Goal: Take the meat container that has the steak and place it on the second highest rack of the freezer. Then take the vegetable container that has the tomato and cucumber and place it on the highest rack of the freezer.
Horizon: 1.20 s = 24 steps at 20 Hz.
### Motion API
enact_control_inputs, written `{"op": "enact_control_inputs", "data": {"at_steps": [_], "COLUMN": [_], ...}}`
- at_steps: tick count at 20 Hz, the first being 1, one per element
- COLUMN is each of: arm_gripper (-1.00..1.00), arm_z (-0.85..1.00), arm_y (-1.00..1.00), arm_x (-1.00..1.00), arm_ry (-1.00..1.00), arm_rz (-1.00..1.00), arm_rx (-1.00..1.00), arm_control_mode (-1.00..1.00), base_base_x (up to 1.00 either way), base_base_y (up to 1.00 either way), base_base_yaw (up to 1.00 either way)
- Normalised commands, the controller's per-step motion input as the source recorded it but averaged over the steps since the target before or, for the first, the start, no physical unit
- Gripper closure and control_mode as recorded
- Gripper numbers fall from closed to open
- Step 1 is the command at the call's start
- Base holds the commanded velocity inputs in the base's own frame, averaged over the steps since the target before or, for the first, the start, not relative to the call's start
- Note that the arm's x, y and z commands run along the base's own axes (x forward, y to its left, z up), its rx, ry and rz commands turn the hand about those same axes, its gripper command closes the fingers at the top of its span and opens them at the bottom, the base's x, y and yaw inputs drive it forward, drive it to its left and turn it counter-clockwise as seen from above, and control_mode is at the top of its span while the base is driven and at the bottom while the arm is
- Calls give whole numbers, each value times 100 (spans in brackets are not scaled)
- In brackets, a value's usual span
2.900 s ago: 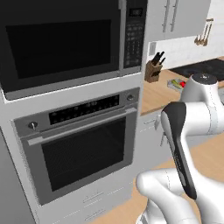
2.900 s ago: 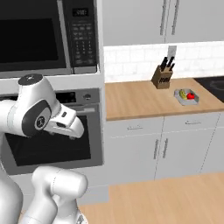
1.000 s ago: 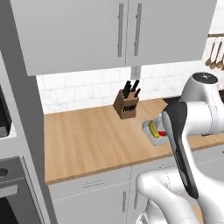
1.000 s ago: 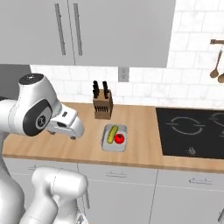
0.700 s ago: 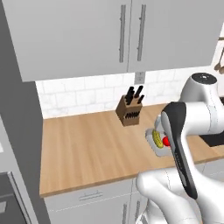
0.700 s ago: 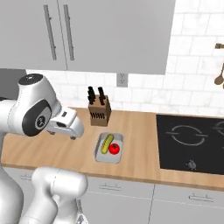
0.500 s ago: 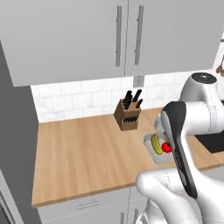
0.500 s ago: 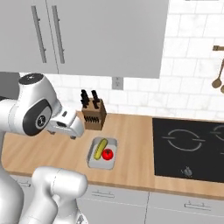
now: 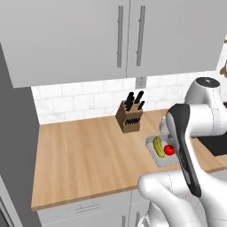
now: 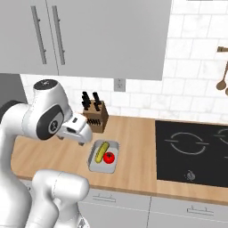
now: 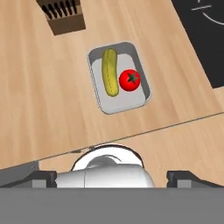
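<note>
The vegetable container (image 11: 119,103) is a pale grey tray on the wooden counter, holding a yellow-green cucumber (image 11: 110,72) and a round red tomato (image 11: 129,80) side by side. It also lies in front of the arm in the base views, as the container (image 10: 95,165) (image 9: 162,159) with cucumber (image 10: 101,152) (image 9: 158,146) and tomato (image 10: 109,156) (image 9: 169,149). My gripper (image 11: 113,177) hovers above the counter's front edge, short of the tray, open and holding nothing. The meat container, the steak and the freezer are out of view.
A wooden knife block (image 10: 94,116) (image 9: 131,117) stands behind the tray near the tiled wall. A black cooktop (image 10: 193,151) lies to the right. Grey wall cabinets (image 9: 128,35) hang overhead, and wooden utensils (image 10: 222,80) hang on the wall.
The whole picture has shifted: the base drove right, from the ovens to the counter, which brought the tray closer under the hand. The gripper stayed open.
</note>
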Motion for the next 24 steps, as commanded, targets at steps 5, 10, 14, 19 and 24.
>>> {"op": "enact_control_inputs", "data": {"at_steps": [5, 10, 14, 19, 24], "arm_gripper": [-100, -100, -100, -100, -100], "arm_z": [-81, -99, -87, -48, -26], "arm_y": [-74, -51, -19, -4, 0], "arm_x": [69, 53, 14, 11, 12], "arm_ry": [1, 1, 3, 17, 12], "arm_rz": [-32, -30, -24, -13, -9], "arm_rx": [18, 14, 6, 0, 0], "arm_control_mode": [-100, -100, -100, -100, -100], "base_base_x": [0, 0, 0, 0, 0], "base_base_y": [0, 0, 0, 0, 0], "base_base_yaw": [0, 0, 0, 0, 0]}}
